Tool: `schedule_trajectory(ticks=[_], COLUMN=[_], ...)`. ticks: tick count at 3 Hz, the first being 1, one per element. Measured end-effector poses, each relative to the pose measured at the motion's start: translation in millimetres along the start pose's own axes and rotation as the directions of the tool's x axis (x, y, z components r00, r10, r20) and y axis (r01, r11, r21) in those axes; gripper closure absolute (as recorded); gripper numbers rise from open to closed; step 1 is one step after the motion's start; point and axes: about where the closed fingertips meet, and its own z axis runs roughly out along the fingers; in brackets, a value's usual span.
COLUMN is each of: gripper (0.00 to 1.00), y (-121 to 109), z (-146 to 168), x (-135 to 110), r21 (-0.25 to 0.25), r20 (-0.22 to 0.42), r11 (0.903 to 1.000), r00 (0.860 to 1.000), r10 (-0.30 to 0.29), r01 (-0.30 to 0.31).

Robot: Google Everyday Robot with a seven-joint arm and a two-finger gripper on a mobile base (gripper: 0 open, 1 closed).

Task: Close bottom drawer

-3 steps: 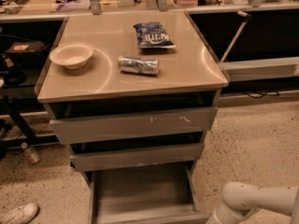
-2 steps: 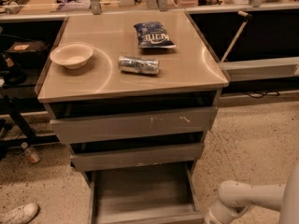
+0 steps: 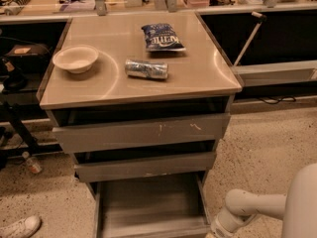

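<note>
The bottom drawer (image 3: 148, 207) runs off the lower edge, so its front is partly cut off. The arm (image 3: 247, 207) goes off that edge too, just right of it. The gripper on its end is out of sight. A shoe (image 3: 17, 227) in the corner is half cut off.

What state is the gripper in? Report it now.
The gripper is out of view, past the lower edge at the end of the arm, right of the open bottom drawer; open or closed cannot be told.
</note>
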Motion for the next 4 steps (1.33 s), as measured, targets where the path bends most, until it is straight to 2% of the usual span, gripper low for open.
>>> schedule_trajectory(ticks=[1, 2, 3, 4], gripper=[1.0, 1.0, 1.0, 1.0], y=[-16, -16, -23, -32], z=[27, 36, 55, 65], x=[-5, 1, 8, 6], r21=[-0.011, -0.027, -0.04, -0.03], r20=[0.005, 0.007, 0.017, 0.028], r11=[0.9999, 0.9995, 0.9979, 0.9967], r00=[1.0, 1.0, 0.998, 0.997], r10=[0.006, 0.015, 0.052, 0.076], r01=[-0.006, -0.015, -0.051, -0.076])
